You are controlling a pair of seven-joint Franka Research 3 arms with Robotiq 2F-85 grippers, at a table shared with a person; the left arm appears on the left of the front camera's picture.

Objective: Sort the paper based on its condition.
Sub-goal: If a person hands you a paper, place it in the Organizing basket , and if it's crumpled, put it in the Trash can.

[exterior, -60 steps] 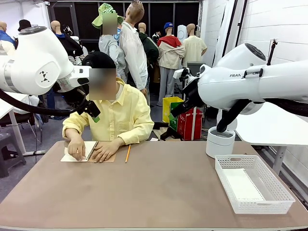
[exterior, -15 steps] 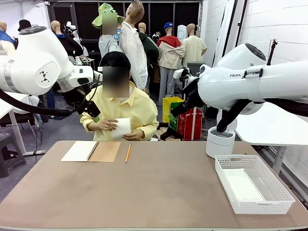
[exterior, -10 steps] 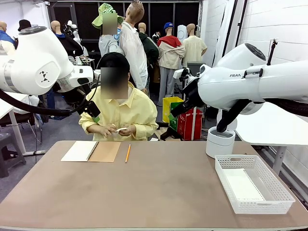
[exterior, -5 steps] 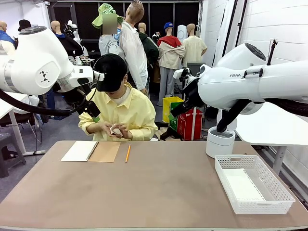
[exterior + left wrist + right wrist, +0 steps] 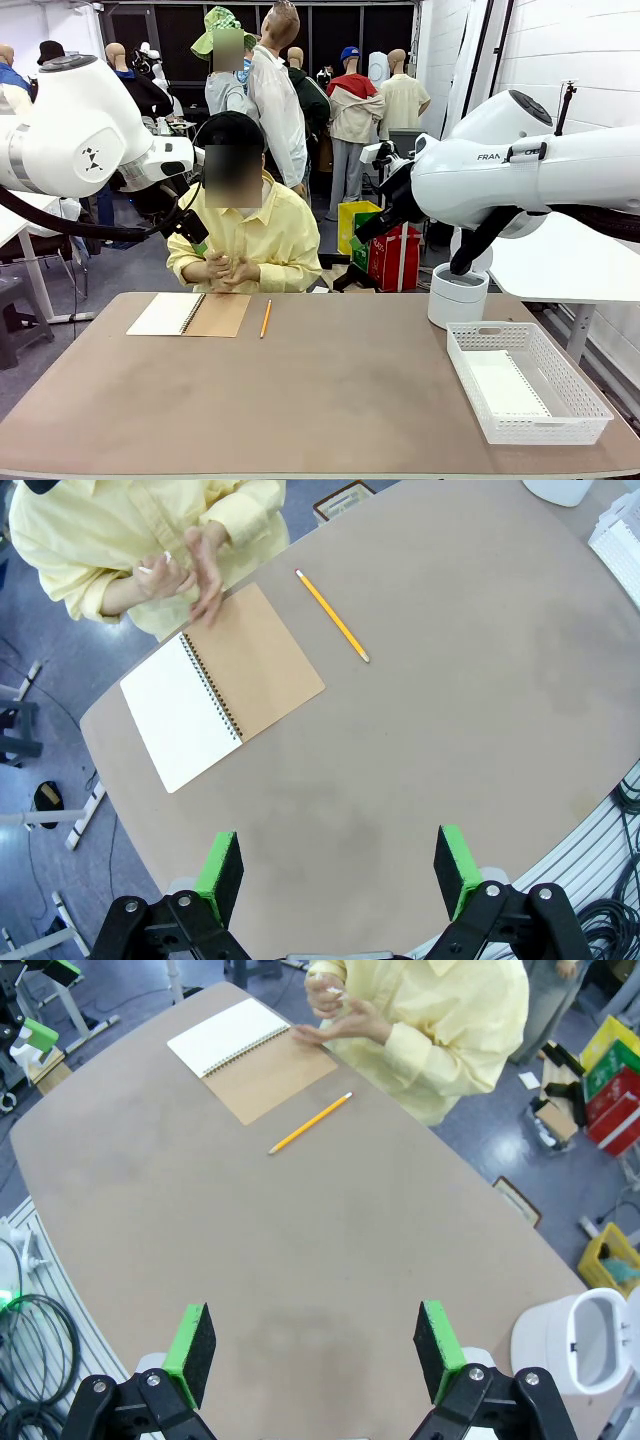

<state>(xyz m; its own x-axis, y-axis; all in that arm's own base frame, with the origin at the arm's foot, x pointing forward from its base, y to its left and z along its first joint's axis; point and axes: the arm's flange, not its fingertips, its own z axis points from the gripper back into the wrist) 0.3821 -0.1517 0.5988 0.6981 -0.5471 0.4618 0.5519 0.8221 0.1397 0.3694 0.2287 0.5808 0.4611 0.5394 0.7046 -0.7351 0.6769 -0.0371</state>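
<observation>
Both grippers parted, raised above the brown table [image 5: 330, 400].

Left gripper [image 5: 338, 875] and right gripper [image 5: 315, 1350]: jaws apart, empty. Beyond the tan-covered spiral notebook [image 5: 188, 314], the person's hands [image 5: 225, 271] compress the white paper [image 5: 335, 996] into a wad; long axis indeterminate.

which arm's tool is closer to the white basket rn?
Right. The right tool is raised on the white basket's side; the left tool hangs over the table's opposite side, near the notebook.
</observation>
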